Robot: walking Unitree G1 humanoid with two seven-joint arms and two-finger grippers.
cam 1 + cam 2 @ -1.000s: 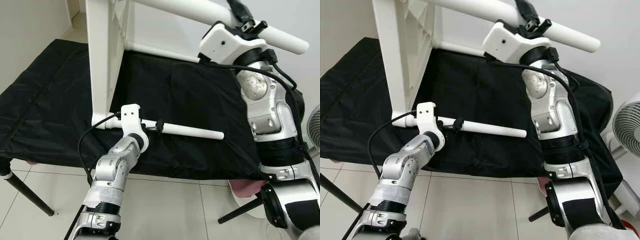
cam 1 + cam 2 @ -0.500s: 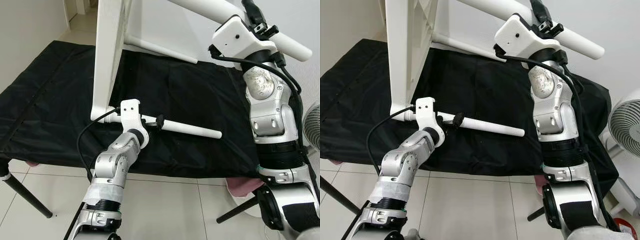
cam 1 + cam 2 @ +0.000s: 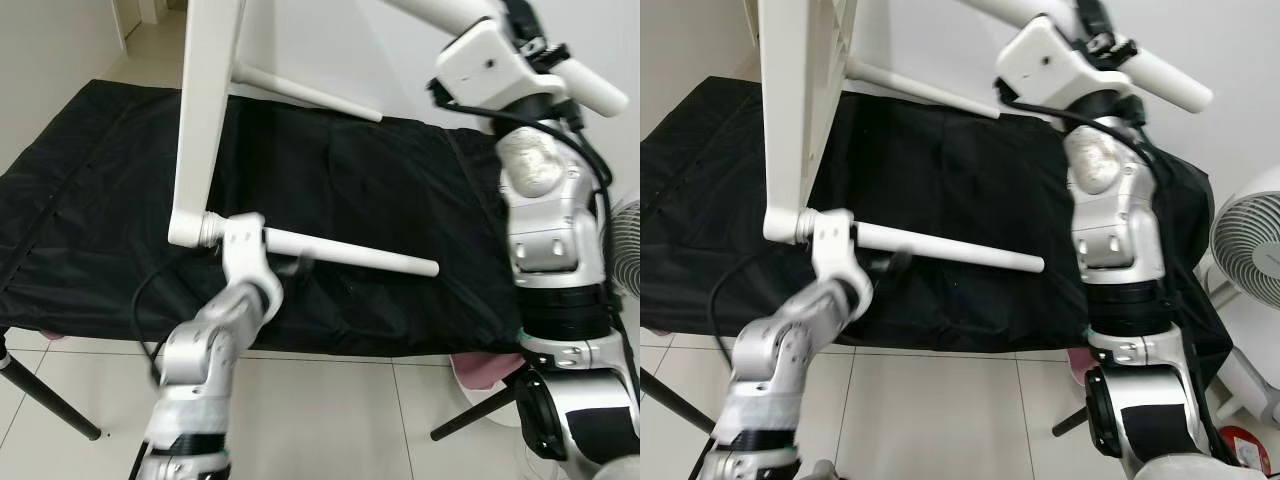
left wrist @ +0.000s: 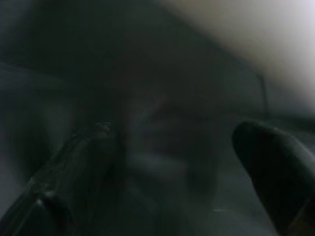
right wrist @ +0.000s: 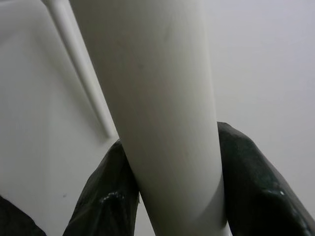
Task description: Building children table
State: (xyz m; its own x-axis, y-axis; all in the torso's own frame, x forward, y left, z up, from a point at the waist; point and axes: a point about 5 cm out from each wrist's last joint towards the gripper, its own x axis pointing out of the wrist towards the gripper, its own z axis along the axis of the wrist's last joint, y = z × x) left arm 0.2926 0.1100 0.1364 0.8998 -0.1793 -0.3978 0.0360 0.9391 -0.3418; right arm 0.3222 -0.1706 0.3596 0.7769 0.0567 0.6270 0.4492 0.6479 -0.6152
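Now the children's table (image 3: 205,110), tipped higher on edge than a moment ago above the black-draped counter (image 3: 80,200), hangs from the right pincer (image 5: 172,182) clenched around its upper leg (image 3: 1165,80) at one o'clock, while the left pincer (image 4: 172,172), released and blurred, sits by the lower leg (image 3: 350,257), seemingly regripping.

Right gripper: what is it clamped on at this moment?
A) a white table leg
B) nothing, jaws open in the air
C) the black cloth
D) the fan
A: in the right wrist view the two black fingers press either side of the white table leg, which the right gripper holds raised.
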